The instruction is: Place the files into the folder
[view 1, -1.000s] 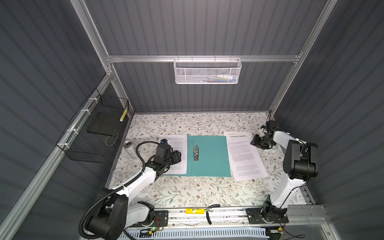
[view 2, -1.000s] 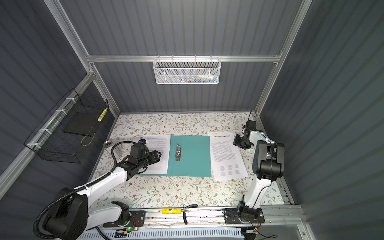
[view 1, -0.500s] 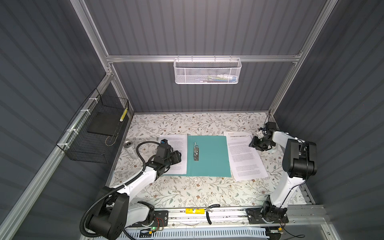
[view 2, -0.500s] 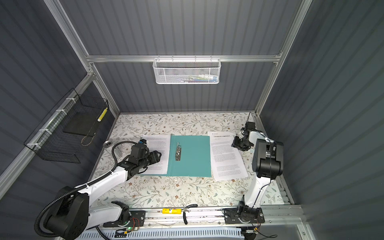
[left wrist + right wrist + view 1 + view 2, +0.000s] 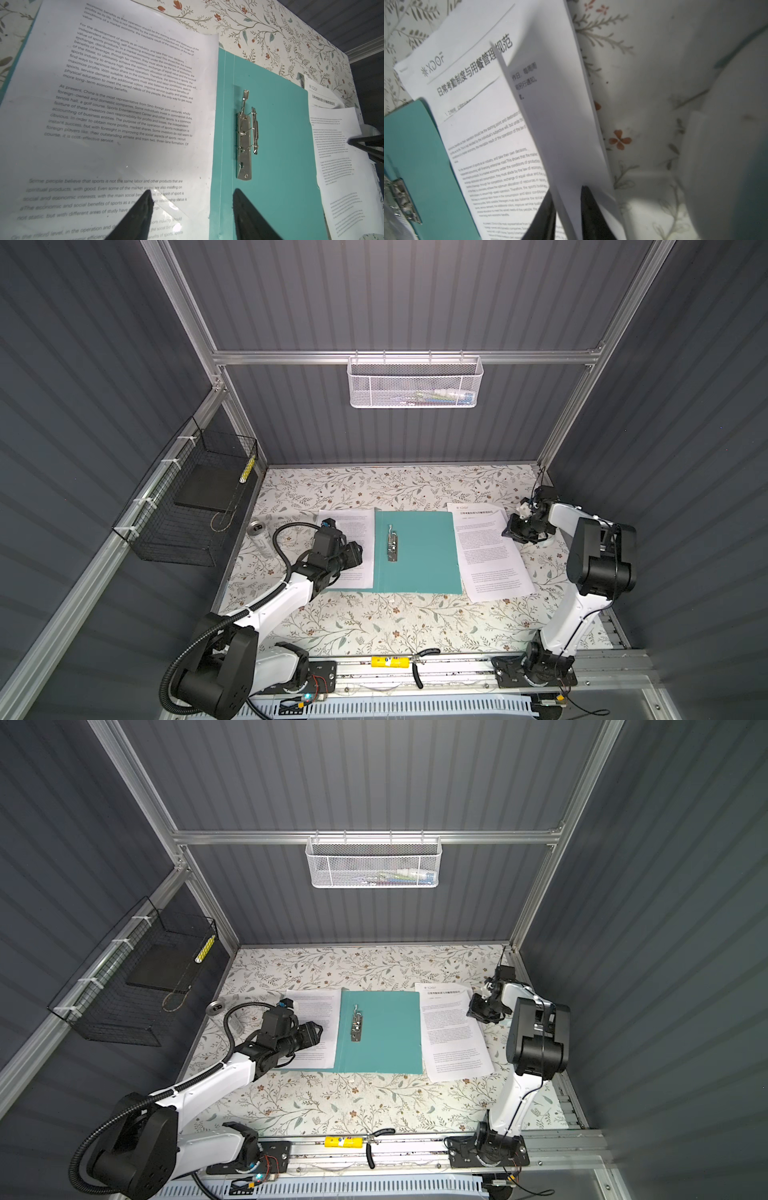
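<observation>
Files (image 5: 500, 145) — thin white sheet edge curled up between right gripper (image 5: 566, 193) jaws.

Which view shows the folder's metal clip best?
The left wrist view: the metal clip is near, sharp and whole. In both top views it is small; the right wrist view shows only a blurred end.
</observation>
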{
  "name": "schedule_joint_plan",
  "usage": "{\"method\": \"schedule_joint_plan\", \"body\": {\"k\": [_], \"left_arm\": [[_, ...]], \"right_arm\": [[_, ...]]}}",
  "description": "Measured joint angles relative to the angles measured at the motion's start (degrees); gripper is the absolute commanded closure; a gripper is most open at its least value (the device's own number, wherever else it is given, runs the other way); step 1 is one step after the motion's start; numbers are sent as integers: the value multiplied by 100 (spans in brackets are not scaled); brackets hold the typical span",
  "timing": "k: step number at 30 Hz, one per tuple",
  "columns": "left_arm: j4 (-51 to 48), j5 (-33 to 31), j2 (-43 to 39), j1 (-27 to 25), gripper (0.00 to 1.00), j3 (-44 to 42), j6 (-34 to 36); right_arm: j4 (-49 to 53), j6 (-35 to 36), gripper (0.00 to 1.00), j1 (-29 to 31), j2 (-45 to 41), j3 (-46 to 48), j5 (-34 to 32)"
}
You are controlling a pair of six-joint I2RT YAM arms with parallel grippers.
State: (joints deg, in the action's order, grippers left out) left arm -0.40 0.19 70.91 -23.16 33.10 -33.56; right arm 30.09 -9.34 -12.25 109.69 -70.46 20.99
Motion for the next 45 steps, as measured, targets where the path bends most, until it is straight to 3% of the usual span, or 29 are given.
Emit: {"method": "schedule_joint_plan", "body": {"k": [4,12,21,32,41,45], "left_arm": [[2,-2,0,0,39,0,-2],[26,7,162,0,40,2,-7],[44,-24,103,0,41,2,-114],[13,-42,68,0,41,92,-114],[-15,-50,-107,0,40,103,-114],[-85,-66,-229,0,39,109,-111]], "right_arm": [[-72,-170,100,2,-205,155,190],[-238,-584,100,2,-1108,614,164],[-424,-1355,100,181,-2564,1224,-734],[-155,-1770,100,1729,-3676,879,-1460],[-1220,-3012,100,3136,-4197,890,-1161],[-1777,-3593,100,3362,-4131,966,-852]]}}
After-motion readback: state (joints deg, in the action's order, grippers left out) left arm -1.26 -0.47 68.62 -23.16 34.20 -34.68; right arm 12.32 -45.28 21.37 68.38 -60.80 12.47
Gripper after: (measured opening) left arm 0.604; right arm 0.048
